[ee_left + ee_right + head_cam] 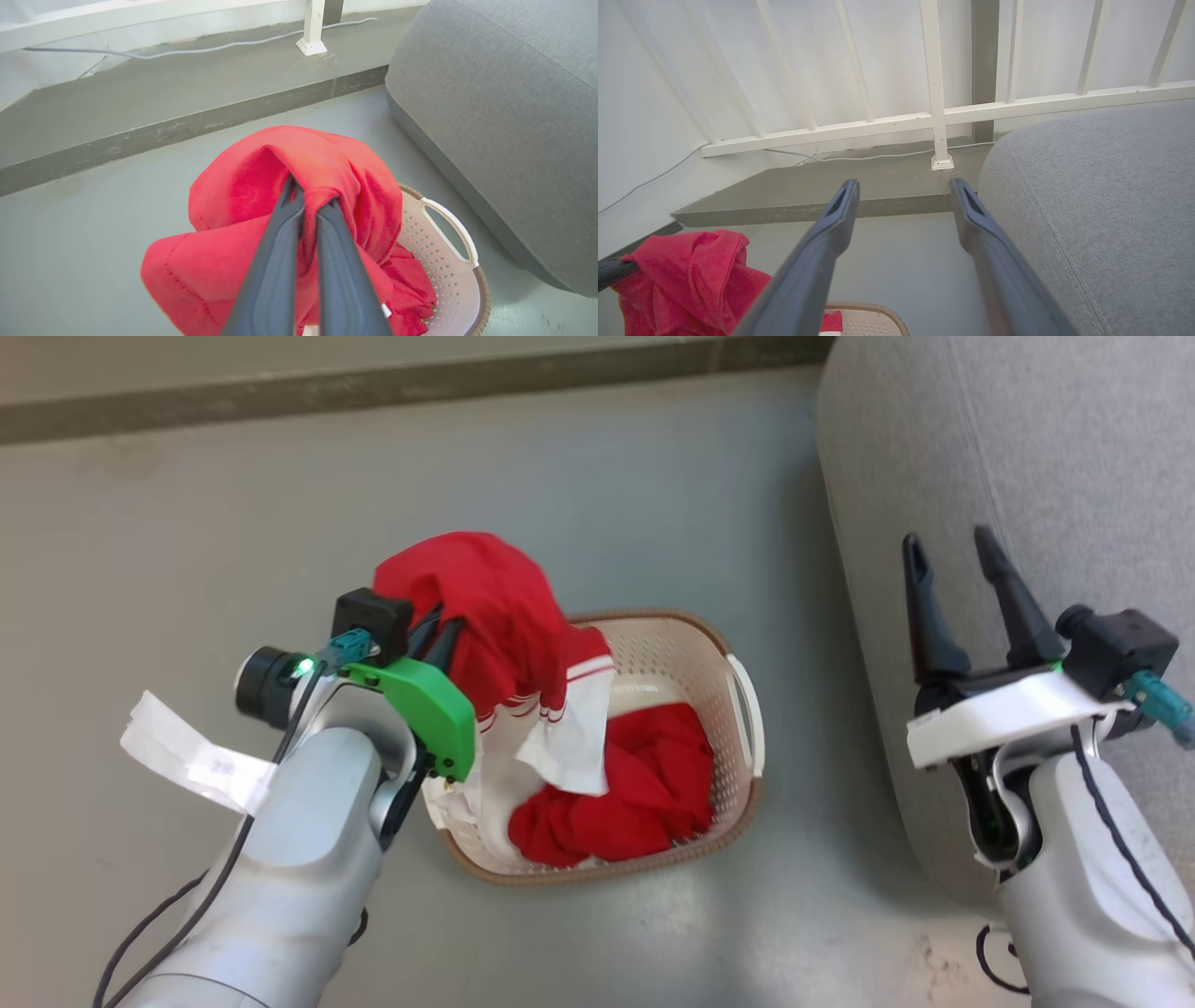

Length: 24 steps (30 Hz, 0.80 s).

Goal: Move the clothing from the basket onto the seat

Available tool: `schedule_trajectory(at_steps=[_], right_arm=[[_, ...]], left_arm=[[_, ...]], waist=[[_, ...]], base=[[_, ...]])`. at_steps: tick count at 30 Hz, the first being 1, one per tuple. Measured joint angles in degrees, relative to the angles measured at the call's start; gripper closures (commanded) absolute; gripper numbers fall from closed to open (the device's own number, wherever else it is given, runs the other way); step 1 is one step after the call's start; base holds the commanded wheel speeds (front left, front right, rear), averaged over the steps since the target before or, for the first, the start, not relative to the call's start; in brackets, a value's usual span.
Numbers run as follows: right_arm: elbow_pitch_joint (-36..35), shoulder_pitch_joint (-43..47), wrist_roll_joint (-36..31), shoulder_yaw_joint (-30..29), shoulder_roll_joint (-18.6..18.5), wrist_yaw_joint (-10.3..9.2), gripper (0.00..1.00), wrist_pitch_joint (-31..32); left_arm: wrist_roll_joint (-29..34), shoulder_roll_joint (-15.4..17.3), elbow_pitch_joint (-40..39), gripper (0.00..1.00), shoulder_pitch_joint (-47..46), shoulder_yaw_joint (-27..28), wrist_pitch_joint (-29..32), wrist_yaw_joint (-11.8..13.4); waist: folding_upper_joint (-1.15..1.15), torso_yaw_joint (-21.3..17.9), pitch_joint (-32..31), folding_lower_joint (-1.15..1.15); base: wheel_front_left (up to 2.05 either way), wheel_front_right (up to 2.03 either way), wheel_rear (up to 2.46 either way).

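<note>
Left pincer (310,198) grasps red-and-white cloth garment (322,158); hanging hem may snag cream perforated plastic basket (667,658). Right pincer (952,555) released.

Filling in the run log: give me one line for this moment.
left gripper: shut on red-and-white garment, raised over cream perforated basket | right gripper: open, empty, by grey fabric seat | red cloth lies in basket

The left gripper (310,195) is raised, its fingers pinched together on a red garment (322,163) (tips buried in the folds). The right gripper (948,549) hovers with fingers spread apart, holding nothing.
</note>
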Motion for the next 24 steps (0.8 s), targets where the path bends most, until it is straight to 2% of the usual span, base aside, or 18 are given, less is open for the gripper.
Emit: schedule_trajectory(at_steps=[11,24], right_arm=[[2.9,2.9,-0.4,2.5,-0.1,0.31,0.00,0.0],[4.1,6.6,-0.3,5.7,0.1,0.81,0.00,0.0]], left_arm=[[-0.7,0.0,-6.9,1.00,0.0,-2.4,-1.0,-0.5],[-1.6,0.0,-12.8,1.00,1.4,-2.9,-1.4,-0.5]], waist=[[0.00,2.8,-7.1,0.00],[0.00,4.3,-14.4,0.00]], base=[[0.00,0.00,0.00],[0.00,0.00,0.00]])
